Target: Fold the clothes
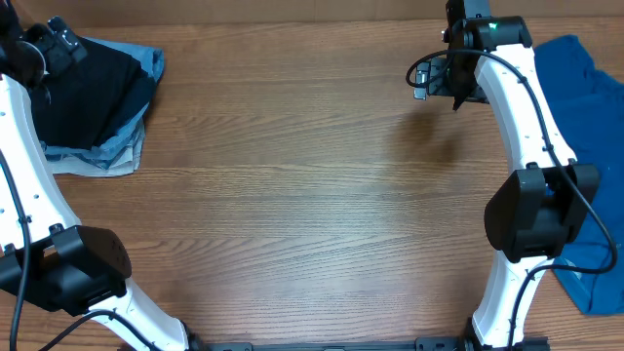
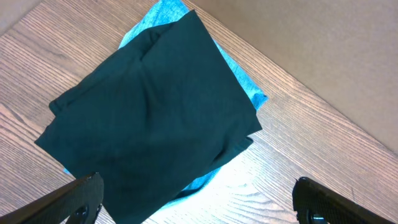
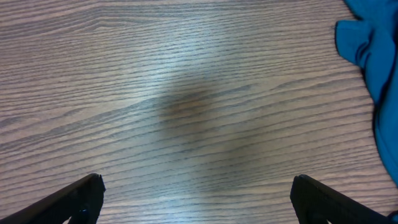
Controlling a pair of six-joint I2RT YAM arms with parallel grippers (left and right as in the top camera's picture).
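Along the right edge of the wooden table (image 1: pixel 292 205), stretching from near side to far, a loose blue garment (image 1: pixel 588 97), rumpled and unfolded, partly hidden behind the right arm. Farther back, right gripper (image 3: pixel 196 200) over bare wood just beside that cloth's edge, jaws wide apart, holding nothing. At the far left corner, a folded dark garment (image 2: pixel 155 118), flat and roughly square, atop light blue clothes (image 2: pixel 245 84) peeking out around its edges. Above it, left gripper (image 2: pixel 199 202), jaws likewise spread wide, empty.

Brown wood-grain table (image 1: pixel 292 195)
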